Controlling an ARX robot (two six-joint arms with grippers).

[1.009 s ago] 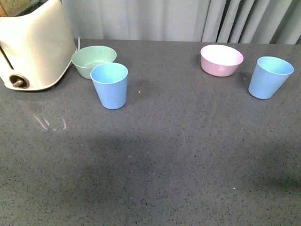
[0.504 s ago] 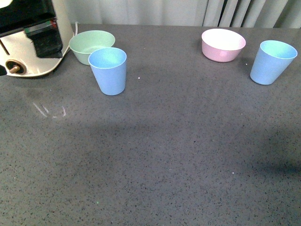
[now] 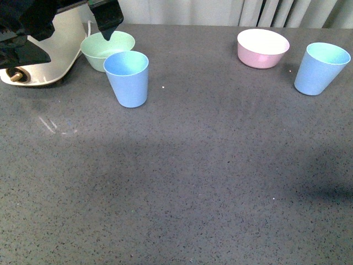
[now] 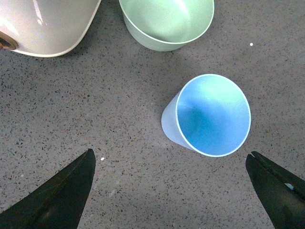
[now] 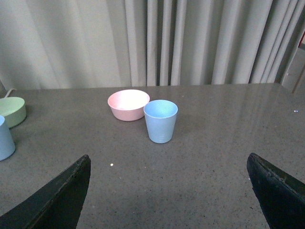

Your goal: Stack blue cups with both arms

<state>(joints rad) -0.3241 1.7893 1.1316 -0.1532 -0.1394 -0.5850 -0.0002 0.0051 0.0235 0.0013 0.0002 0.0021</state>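
Observation:
Two light blue cups stand upright on the grey table. The left cup (image 3: 127,77) is next to the mint-green bowl (image 3: 107,48); the right cup (image 3: 321,69) is near the pink bowl (image 3: 262,48). My left arm (image 3: 27,27) hangs at the far left over the toaster. My left gripper (image 4: 170,155) is open and empty, looking down on the left cup (image 4: 212,114), which lies just beyond its fingertips. My right gripper (image 5: 167,157) is open and empty, low over the table. The right cup (image 5: 160,120) stands well ahead of it. The right arm is out of the front view.
A cream toaster (image 3: 38,55) stands at the back left beside the green bowl (image 4: 167,21). The pink bowl (image 5: 127,104) sits just behind the right cup. Grey curtains (image 5: 190,43) hang behind the table's far edge.
My left arm has come into the front view at the top left, over the toaster. The front view has tilted, so cups and bowls sit higher in the picture. The cups have not moved on the table.

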